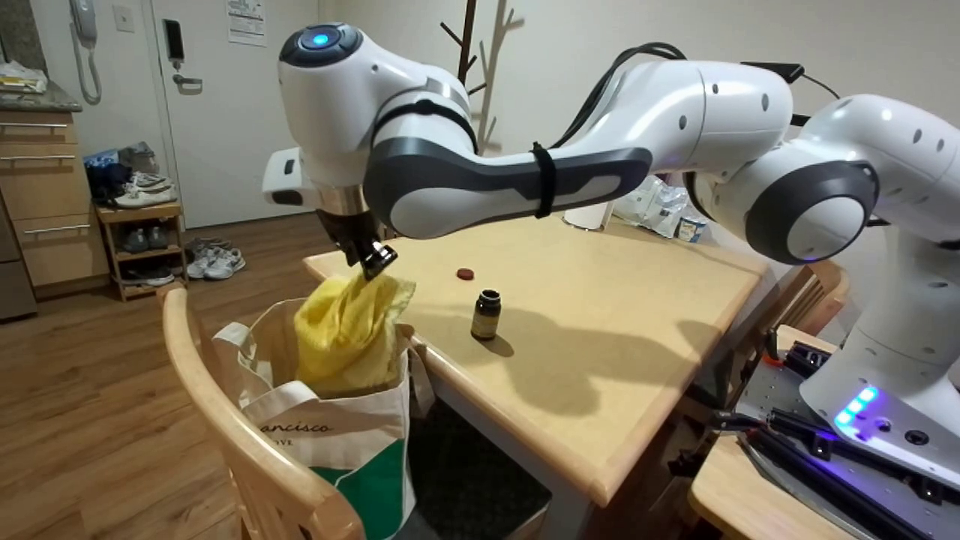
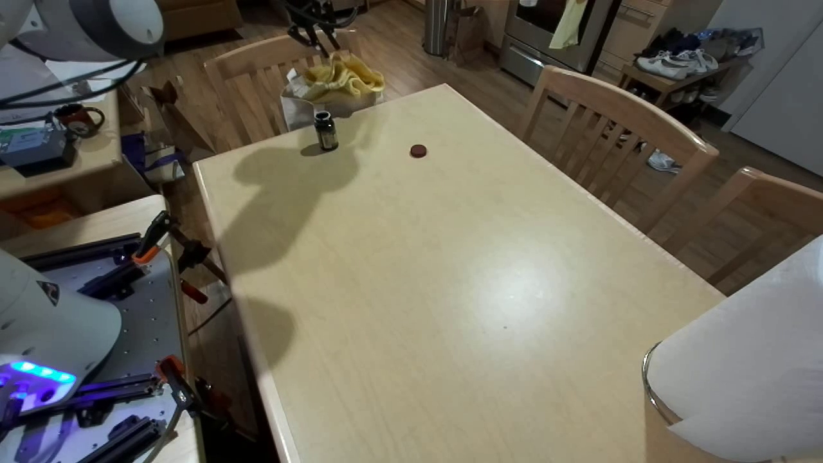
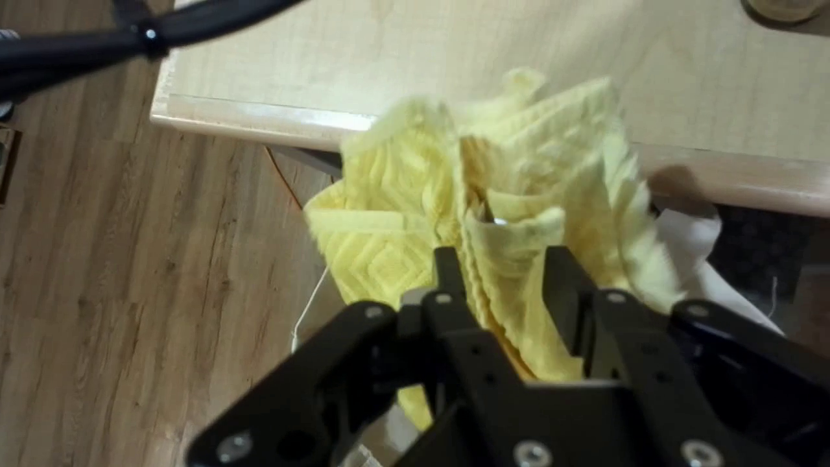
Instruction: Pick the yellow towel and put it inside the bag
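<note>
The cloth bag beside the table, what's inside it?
The yellow towel is bunched partly inside the cloth bag, rising above its rim. Lower down, the towel and the bag's sides hide the interior, so anything beneath the towel cannot be seen.

In an exterior view, the camera is looking across the bench [image 1: 577,285] from its bag [image 1: 356,424] side; in an exterior view, down from the opposite, paper roll [image 2: 733,373] side. Both are showing the bench's top; the wrist view is peering closely down past its edge [image 3: 259,122].

Pale wall [image 1: 574,26], white door [image 1: 225,135], wood-plank floor [image 1: 97,382], wooden chairs [image 2: 630,108] beside a light table [image 2: 418,257].
</note>
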### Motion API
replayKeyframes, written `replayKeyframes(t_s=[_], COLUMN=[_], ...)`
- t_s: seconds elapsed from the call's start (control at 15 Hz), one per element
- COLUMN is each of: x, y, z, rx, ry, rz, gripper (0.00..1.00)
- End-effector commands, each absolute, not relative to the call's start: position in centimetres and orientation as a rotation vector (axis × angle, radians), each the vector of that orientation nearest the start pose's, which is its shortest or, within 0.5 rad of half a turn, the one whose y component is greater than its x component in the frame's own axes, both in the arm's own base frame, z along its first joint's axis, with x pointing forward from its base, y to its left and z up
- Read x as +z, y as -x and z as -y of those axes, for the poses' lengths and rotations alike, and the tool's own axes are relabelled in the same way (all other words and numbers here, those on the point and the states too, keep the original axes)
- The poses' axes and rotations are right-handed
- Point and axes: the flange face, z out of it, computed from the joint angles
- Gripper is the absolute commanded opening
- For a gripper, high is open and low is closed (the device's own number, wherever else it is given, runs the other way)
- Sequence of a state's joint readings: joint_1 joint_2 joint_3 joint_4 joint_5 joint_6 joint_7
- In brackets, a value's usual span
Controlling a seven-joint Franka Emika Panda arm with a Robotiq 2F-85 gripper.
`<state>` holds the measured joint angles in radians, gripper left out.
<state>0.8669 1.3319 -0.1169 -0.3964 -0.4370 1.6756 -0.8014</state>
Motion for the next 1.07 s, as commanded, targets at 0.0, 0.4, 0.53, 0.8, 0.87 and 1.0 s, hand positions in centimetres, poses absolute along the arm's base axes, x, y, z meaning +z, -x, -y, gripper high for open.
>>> replayKeyframes(t_s=[0.0,0.4,0.53,0.8,0.87,1.0], x=[26.4,30.3,31.9,34.7,36.8,39.4], y=[-56.9,-57.3,-58.1,-60.9,-61.7,-63.6], z=[-56.0,-54.0,-52.4,-47.9,-46.2,-43.0], rx=[-0.112,-0.179,-0.208,-0.247,-0.249,-0.197], ry=[-1.762,-1.974,-2.072,-2.273,-2.324,-2.429], rz=[-1.946,-1.85,-1.808,-1.724,-1.702,-1.671], gripper=[0.69,1.0,1.0,1.0,1.0,1.0])
